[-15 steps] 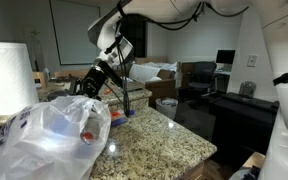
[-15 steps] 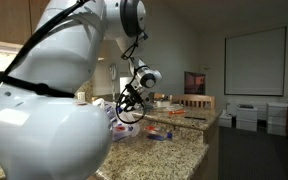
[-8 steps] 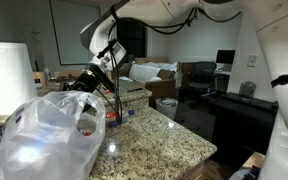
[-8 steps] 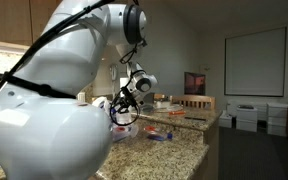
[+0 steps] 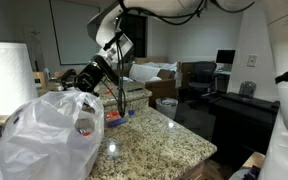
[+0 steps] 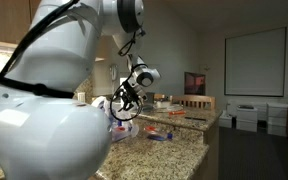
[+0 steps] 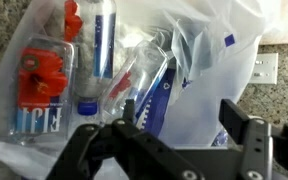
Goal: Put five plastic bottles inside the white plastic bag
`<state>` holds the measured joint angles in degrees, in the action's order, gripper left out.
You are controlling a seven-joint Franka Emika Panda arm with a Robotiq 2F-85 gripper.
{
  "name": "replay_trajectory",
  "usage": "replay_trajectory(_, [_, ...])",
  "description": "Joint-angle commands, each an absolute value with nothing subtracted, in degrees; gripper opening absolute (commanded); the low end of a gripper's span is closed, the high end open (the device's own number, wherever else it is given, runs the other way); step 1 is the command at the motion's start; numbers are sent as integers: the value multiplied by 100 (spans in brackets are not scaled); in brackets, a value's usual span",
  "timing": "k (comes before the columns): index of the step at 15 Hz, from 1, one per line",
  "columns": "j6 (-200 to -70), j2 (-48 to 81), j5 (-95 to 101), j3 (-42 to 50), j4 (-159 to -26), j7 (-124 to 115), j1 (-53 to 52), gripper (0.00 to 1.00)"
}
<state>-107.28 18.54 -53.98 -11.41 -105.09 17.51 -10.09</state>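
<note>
In the wrist view the white plastic bag (image 7: 209, 55) lies open below my gripper (image 7: 181, 115). Several plastic bottles rest inside it: one with a blue label and blue cap (image 7: 100, 40), one with a red and blue label (image 7: 36, 100), and one slanted under the film (image 7: 146, 92). The jaws stand wide apart with only bag film behind them, nothing between the fingers (image 7: 236, 118). In both exterior views the gripper (image 5: 77, 79) (image 6: 120, 101) hovers just over the top of the bag (image 5: 39, 135) (image 6: 117, 124). A red spot of a bottle (image 5: 87, 126) shows through the film.
A white paper towel roll (image 5: 8, 75) stands behind the bag. A red and blue item (image 6: 156, 133) lies on the granite counter (image 5: 164, 142) beside the bag. Boxes, chairs and a desk fill the room beyond the counter edge.
The jaws have spread from partly open to wide open. The gripper has stayed over the bag's mouth, shifting only slightly.
</note>
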Motion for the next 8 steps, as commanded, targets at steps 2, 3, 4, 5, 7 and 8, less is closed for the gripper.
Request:
replay_trajectory(2, [-11397,381,-5720,-847,-11945,1791,-743,100])
replay_trajectory(3, [-11500,142,-5732,-750,-12192,1757,-672,100])
replay_trajectory(4, [-11601,-142,-5786,-639,-12523,1735,-585,100])
replay_trajectory(5, [-11647,-357,-5862,-518,-12792,1751,-490,100])
replay_trajectory(7, [-11680,-786,-6013,-238,-13354,1793,-271,100])
replay_trajectory(8, [-11677,-981,-6025,-83,-13603,1786,-145,100])
